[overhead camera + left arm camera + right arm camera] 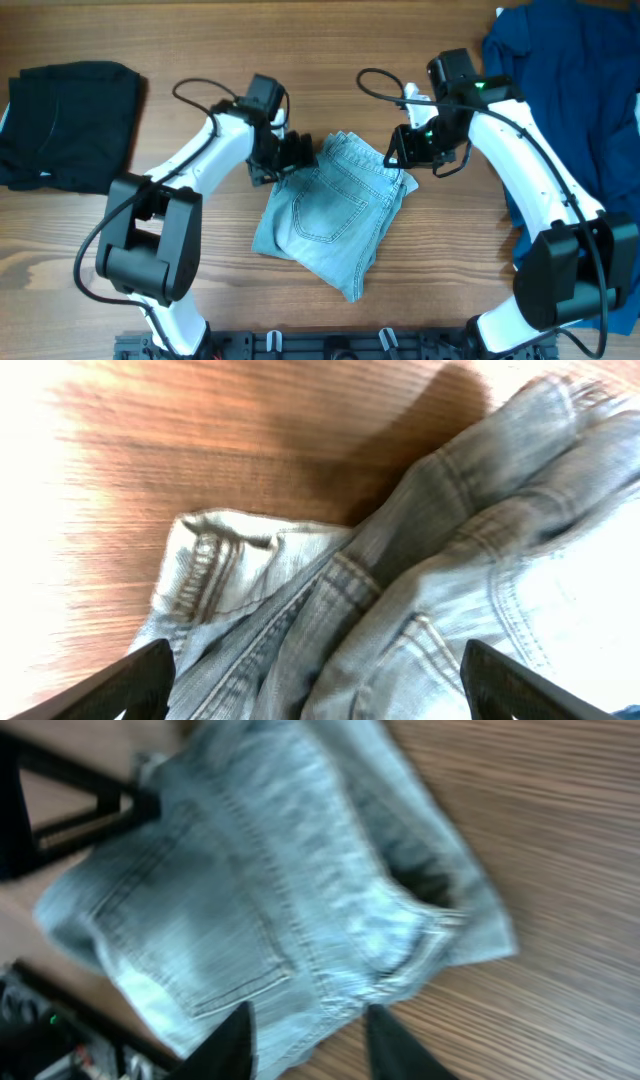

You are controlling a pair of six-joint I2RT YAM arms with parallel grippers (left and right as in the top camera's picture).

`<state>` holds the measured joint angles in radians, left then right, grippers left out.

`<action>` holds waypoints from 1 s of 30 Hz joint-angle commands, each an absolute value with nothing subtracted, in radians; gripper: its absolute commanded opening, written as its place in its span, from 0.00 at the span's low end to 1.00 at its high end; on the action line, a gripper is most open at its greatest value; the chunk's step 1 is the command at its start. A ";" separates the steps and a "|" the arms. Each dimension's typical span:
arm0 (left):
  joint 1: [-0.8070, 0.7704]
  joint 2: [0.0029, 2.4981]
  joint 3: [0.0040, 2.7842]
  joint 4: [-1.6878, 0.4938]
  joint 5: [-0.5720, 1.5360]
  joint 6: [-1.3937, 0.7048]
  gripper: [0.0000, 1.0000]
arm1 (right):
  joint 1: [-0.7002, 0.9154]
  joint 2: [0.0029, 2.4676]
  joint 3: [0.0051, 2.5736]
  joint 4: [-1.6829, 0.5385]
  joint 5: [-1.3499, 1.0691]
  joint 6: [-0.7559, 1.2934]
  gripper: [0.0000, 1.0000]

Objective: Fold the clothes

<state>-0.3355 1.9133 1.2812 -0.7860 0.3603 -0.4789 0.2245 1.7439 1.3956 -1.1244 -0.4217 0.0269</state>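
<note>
Now left gripper is hovering wide open over denim shorts; right gripper is hovering above their edge, a third open and closing, holding nothing.

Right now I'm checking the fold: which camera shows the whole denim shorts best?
Overhead: the denim shorts appear whole, outline in frame. Left wrist shows only bunched seams close up; right wrist, a blurred pocket.

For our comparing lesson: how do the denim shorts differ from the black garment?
The shorts are pale blue denim with stitched seams and a pocket; the black garment looks plain. The shorts lie askew in the middle of the table; the black garment sits near its edge. The shorts look rumpled; the black garment squarer. Both lie on the wood.
</note>
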 commanded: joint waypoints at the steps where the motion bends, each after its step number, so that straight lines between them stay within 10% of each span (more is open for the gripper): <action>1: -0.271 1.892 1.330 -0.813 0.303 -0.411 0.92 | 0.292 1.715 1.403 -1.134 -0.494 -0.059 0.24; 16: -0.243 2.016 1.269 -0.793 0.332 -0.505 0.82 | 0.545 1.792 1.205 -0.959 -0.415 0.006 0.24; 20: -0.308 2.059 1.259 -0.734 0.332 -0.505 0.56 | 0.548 1.816 1.190 -0.953 -0.428 0.014 0.23; 23: -0.325 2.064 1.259 -0.696 0.332 -0.505 0.04 | 0.558 1.816 1.189 -0.942 -0.429 0.030 0.24; 30: -0.311 2.028 1.280 -0.727 0.332 -0.500 0.04 | 0.614 1.816 1.194 -0.883 -0.463 -0.057 0.28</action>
<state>-0.3141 2.0178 1.2858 -0.6941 0.3309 -0.5068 0.6064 1.8008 1.1950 -0.8921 -0.4690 -0.0387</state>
